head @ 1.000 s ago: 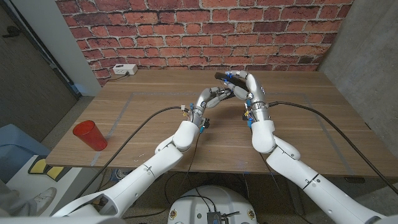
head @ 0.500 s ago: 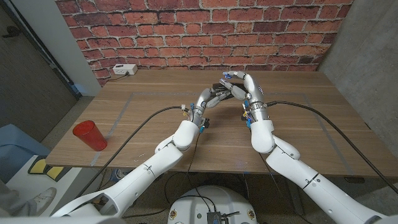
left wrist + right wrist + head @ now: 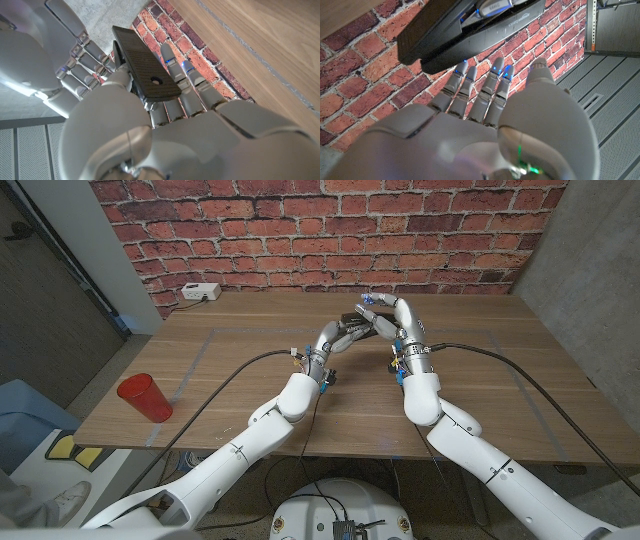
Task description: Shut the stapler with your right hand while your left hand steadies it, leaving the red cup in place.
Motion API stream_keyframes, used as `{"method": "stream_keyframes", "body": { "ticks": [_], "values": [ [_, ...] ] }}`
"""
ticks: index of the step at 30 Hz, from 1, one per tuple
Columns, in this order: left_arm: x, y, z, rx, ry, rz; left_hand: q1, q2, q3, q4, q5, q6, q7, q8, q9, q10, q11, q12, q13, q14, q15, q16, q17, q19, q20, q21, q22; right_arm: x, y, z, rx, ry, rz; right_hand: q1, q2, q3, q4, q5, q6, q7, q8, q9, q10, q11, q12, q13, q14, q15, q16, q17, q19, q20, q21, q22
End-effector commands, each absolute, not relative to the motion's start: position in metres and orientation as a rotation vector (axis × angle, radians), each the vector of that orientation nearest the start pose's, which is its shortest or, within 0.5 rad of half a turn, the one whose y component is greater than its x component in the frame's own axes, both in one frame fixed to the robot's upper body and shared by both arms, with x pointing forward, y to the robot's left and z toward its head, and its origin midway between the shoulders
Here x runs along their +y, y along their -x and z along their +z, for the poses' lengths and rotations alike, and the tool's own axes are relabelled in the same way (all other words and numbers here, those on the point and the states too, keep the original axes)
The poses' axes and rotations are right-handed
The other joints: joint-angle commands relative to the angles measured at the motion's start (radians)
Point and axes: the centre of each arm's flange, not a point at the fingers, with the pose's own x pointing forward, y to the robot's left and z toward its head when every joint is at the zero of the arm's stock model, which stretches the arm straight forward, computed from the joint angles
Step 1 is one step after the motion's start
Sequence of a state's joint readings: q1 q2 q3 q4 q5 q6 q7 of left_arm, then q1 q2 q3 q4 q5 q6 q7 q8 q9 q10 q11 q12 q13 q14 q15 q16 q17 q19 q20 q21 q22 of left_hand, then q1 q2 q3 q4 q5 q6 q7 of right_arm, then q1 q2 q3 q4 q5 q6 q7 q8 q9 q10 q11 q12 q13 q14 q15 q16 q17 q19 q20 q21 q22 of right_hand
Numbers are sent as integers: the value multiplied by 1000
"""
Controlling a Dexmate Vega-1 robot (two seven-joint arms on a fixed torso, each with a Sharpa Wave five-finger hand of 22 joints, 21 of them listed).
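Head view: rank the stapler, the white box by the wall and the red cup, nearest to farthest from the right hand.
1. Stapler: at the right hand's fingers, table middle.
2. White box: back edge, left, by the brick wall.
3. Red cup: front left corner.

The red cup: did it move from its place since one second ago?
No. The red cup stands at the same spot near the table's left edge.

We see two glossy white arms with rounded shells. A black cable runs along each forearm. The left hand (image 3: 335, 338) and the right hand (image 3: 398, 322) have silver-grey segmented fingers with small blue lights, and blue fittings sit at the wrists.
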State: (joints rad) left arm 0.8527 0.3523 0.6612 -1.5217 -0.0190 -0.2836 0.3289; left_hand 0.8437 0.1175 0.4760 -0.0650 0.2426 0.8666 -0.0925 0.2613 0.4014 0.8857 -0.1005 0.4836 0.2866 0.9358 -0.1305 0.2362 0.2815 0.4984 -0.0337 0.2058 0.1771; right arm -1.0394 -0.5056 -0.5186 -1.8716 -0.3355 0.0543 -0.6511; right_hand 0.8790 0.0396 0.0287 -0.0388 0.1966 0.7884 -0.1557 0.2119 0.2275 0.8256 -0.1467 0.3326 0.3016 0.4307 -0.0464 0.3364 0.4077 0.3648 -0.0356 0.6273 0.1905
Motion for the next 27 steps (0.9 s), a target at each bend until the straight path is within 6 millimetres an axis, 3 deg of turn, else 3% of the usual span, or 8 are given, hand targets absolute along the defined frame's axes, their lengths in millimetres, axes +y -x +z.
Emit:
{"method": "stream_keyframes", "body": {
  "ticks": [1, 10, 14, 18, 20, 27],
  "values": [
    [76, -581, -31, -852, -332, -262, 45, 43, 1, 5, 1, 9, -3, 4, 6, 114, -110, 17, 430, 10, -101, -2, 1, 5, -5, -3, 1, -152, -514, -4, -1043, 577, -175, -12, 2, -12, -2, 14, -45, -4, -17, 1, -45, -5, -16, 2, -26, -158, -13, 4, -19, 12, -6, 1],
    [80, -578, -28, -862, -338, -251, 53, 49, 0, 0, -3, 12, 7, 7, 12, 128, -109, 19, 430, 31, -103, 11, 10, 8, -4, -2, 2, -153, -513, -5, -1061, 623, -137, -24, 7, -24, -8, 21, -172, -24, -27, 1, -175, -23, -75, 10, -118, -149, -39, 7, -85, 45, -43, -5],
    [82, -577, -28, -864, -334, -248, 57, 49, 1, -3, -5, 13, 13, 7, 15, 134, -110, 19, 429, 31, -103, 11, 11, 7, -2, -2, 2, -155, -512, -6, -1066, 635, -131, -25, 6, -28, -12, 21, -207, -27, -27, 1, -202, -20, -90, 14, -139, -142, -46, 1, -99, 60, -56, -8],
    [84, -577, -28, -862, -320, -257, 59, 50, 1, -5, -6, 11, 16, 7, 18, 137, -110, 18, 427, 31, -103, 11, 12, 7, -2, -2, 2, -157, -511, -5, -1078, 655, -120, -25, 5, -29, -14, 21, -219, -27, -24, 1, -225, -22, -101, 16, -156, -138, -53, -4, -107, 59, -63, -9],
    [85, -577, -29, -862, -315, -263, 59, 49, 1, -5, -7, 10, 17, 7, 19, 137, -110, 17, 427, 31, -102, 11, 12, 7, -1, -2, 2, -158, -509, -4, -1088, 672, -114, -28, 6, -31, -14, 21, -231, -27, -24, 0, -233, -21, -105, 17, -164, -137, -56, -7, -120, 73, -71, -10],
    [91, -576, -29, -865, -283, -268, 58, 50, 1, -4, -9, 11, 17, 8, 23, 138, -110, 15, 425, 29, -102, 9, 12, 8, -1, -2, 2, -160, -503, -1, -1124, 749, -110, -27, 7, -33, -18, 22, -265, -24, -25, 0, -275, -15, -122, 20, -180, -134, -63, -17, -114, 77, -80, -12]
  ]
}}
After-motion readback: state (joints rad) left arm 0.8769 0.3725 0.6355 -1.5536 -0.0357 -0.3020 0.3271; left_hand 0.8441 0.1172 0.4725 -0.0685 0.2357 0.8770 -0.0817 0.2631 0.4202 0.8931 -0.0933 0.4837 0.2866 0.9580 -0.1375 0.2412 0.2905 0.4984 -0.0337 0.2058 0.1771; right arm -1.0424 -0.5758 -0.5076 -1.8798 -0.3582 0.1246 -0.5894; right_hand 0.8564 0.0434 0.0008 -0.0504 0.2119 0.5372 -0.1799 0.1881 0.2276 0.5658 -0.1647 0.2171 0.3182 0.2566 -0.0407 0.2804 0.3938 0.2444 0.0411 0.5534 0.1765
